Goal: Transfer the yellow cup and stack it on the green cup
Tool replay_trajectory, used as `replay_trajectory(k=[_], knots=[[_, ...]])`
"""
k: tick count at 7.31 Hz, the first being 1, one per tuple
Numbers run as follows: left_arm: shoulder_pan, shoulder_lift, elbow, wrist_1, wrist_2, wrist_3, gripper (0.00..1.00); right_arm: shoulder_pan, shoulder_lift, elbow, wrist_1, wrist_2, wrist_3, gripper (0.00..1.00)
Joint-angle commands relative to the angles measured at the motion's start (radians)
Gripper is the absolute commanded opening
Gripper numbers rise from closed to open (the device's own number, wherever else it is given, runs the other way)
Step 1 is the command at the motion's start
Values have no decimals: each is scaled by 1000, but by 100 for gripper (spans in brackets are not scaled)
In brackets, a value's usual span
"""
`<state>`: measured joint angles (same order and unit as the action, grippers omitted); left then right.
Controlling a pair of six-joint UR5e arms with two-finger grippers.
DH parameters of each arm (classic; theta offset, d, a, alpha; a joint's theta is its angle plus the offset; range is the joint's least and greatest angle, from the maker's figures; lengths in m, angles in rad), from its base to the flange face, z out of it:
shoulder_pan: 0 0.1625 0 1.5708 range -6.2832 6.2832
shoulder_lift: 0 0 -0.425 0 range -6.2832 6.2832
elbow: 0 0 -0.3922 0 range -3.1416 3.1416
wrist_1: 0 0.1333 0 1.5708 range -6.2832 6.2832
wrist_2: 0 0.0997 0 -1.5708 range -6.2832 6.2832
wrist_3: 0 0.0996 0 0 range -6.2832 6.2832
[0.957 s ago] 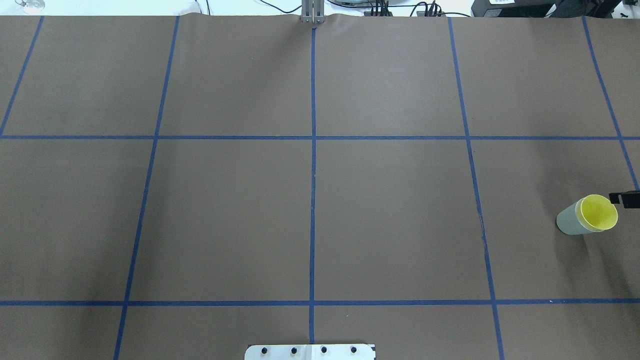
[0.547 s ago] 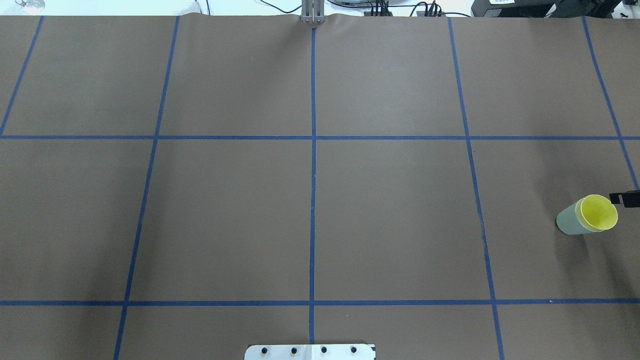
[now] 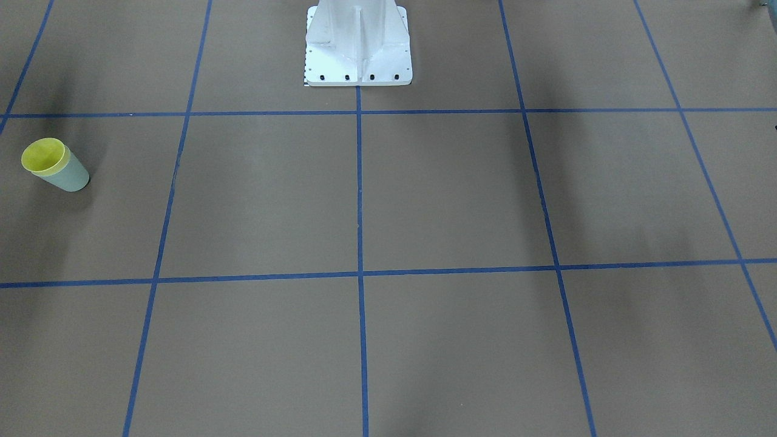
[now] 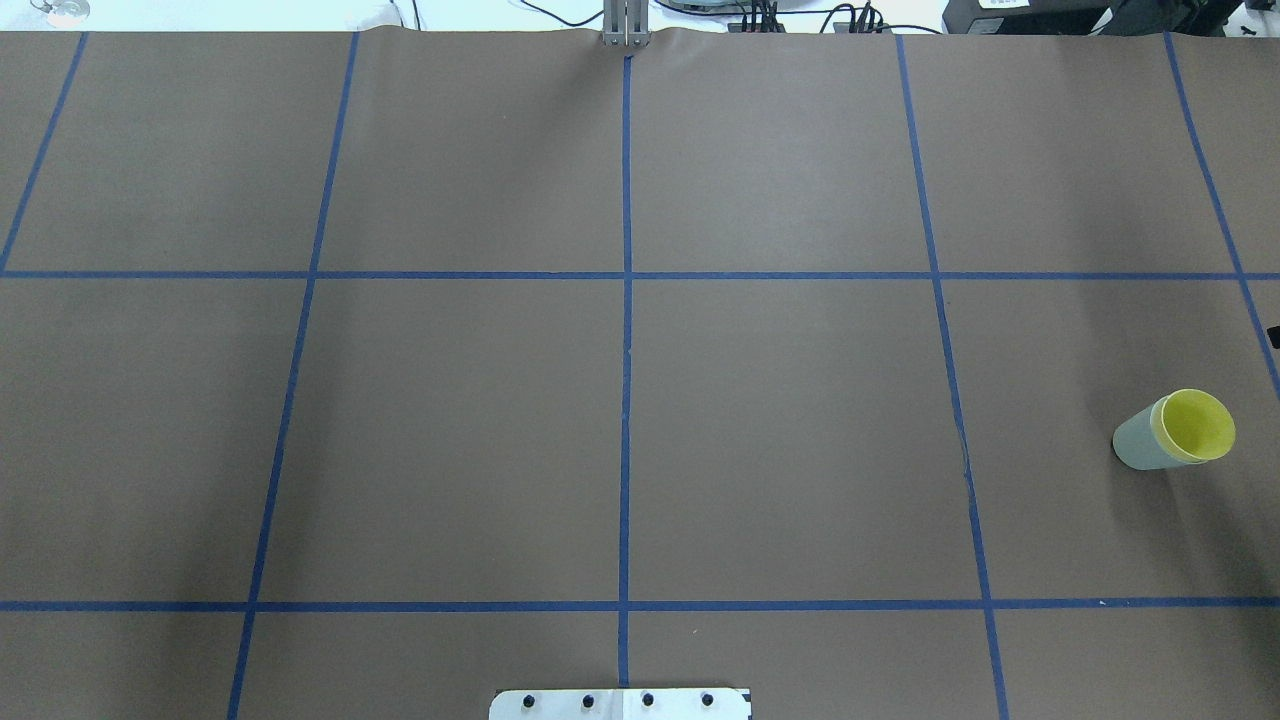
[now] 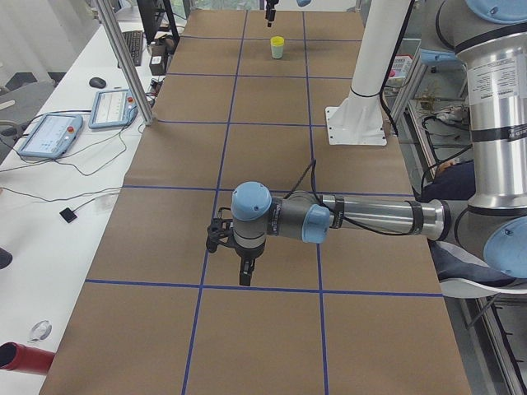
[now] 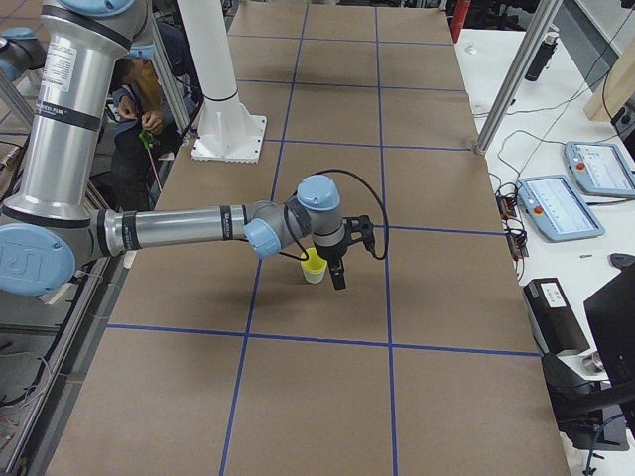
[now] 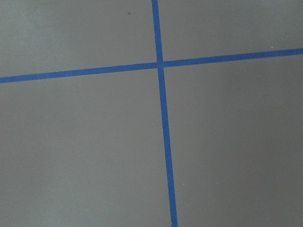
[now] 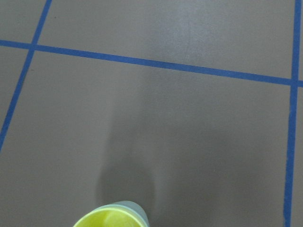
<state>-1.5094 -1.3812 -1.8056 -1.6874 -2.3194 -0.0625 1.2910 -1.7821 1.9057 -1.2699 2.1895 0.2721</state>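
**Left gripper** (image 5: 244,273): hung fingers-down over the table (image 4: 780,420), well to the robot's left of the base (image 3: 358,60) and farther out from the robot. It is seen only from the side, so it cannot be told whether the jaws are spread or pressed together. A crossing of blue tape (image 7: 161,64) is shown beneath it by the wrist camera.

**Base**: a white pedestal bolted at the robot's edge of the table, on the centre tape line.

**Green cup** (image 4: 1135,446): stood upright well to the robot's right of the base and a little forward of it.

**Yellow cup** (image 4: 1197,424): seated mouth-up inside the green cup, with its rim just proud of the green rim.

**Right gripper** (image 6: 338,275): hung fingers-down near the cups, on the side away from the base, and apart from both. The set of its jaws cannot be told.
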Motion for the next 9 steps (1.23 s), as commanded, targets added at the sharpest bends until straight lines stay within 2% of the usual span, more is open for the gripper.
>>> replay_trajectory(k=[1, 3, 5, 9], knots=[[0, -1, -1, 0, 0, 1, 100, 115, 70, -19, -268, 3, -268, 100], [2, -1, 9, 0, 0, 1, 100, 213, -8, -25, -293, 48, -306, 100], [0, -1, 6, 0, 0, 1, 100, 269, -80, -45, -289, 52, -306, 100], [2, 2, -3, 0, 2, 1, 100, 281, -82, -48, -284, 47, -303, 100]])
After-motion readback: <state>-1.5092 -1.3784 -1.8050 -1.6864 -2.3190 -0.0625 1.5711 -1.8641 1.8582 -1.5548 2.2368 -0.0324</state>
